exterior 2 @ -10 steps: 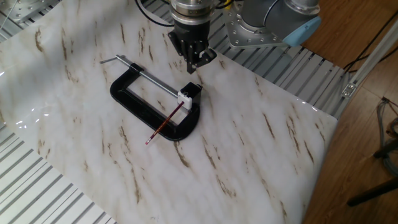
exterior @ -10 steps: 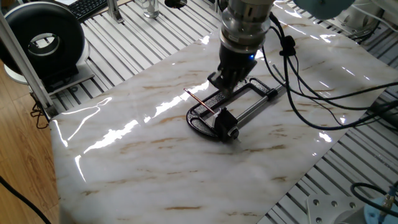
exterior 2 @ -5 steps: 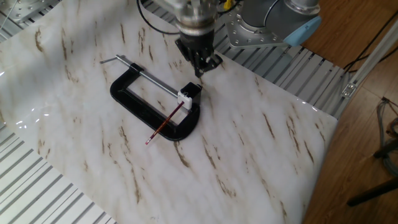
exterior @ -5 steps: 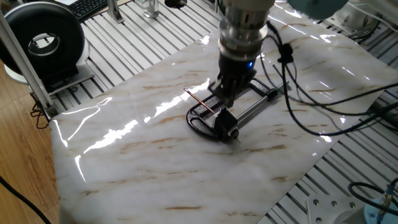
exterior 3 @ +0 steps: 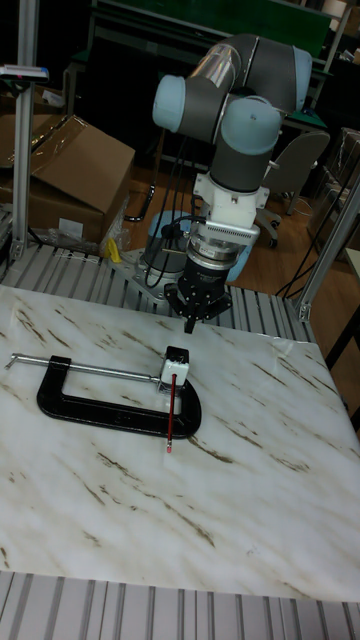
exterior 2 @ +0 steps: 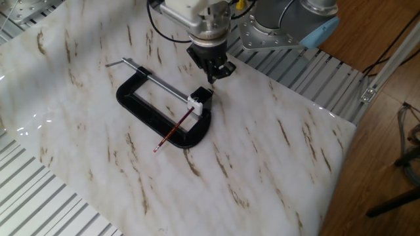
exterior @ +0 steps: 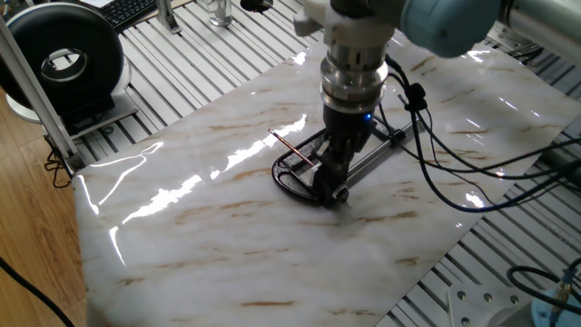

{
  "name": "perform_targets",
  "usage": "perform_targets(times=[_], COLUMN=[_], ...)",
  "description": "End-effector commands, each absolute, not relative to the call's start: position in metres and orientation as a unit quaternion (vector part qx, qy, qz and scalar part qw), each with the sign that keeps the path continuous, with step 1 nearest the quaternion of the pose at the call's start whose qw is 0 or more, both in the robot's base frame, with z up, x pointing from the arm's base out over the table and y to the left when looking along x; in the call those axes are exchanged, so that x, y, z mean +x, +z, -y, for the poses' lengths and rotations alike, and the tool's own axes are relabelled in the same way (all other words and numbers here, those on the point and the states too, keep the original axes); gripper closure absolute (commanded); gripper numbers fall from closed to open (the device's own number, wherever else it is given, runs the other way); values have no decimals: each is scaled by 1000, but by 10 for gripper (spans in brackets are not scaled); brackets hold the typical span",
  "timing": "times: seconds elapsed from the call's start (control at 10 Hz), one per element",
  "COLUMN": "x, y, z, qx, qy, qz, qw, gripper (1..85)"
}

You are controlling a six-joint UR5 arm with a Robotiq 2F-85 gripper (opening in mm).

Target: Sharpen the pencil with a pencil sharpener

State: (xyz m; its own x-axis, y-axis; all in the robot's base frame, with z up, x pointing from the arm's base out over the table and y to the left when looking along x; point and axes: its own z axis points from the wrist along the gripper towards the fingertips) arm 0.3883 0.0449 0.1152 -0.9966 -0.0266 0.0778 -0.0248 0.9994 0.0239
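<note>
Where ribbed metal borders marble slab (exterior 2: 275, 164): claw (exterior 3: 190, 322) aloft, spread unclear, cardboard box (exterior 3: 75, 165) behind.

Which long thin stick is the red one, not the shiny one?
The reddish-brown pencil, lying slanted across the black clamp. The silver threaded rod is the shiny metal one.

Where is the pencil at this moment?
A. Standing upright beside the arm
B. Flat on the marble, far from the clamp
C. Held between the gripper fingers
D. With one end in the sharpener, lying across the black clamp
D: the pencil runs from the pencil sharpener across the clamp frame, while the gripper is above, not touching it.
</note>
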Motion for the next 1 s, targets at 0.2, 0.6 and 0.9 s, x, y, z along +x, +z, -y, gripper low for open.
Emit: perform_targets(times=[0.2, 0.6, 0.9], x=[384, 401, 404], y=[105, 107, 107], z=[-57, -56, -47], qx=[10, -4, 1], qy=[-28, -23, -7], qz=[999, 1000, 1000], qw=[35, 3, -2], gripper=[723, 847, 847])
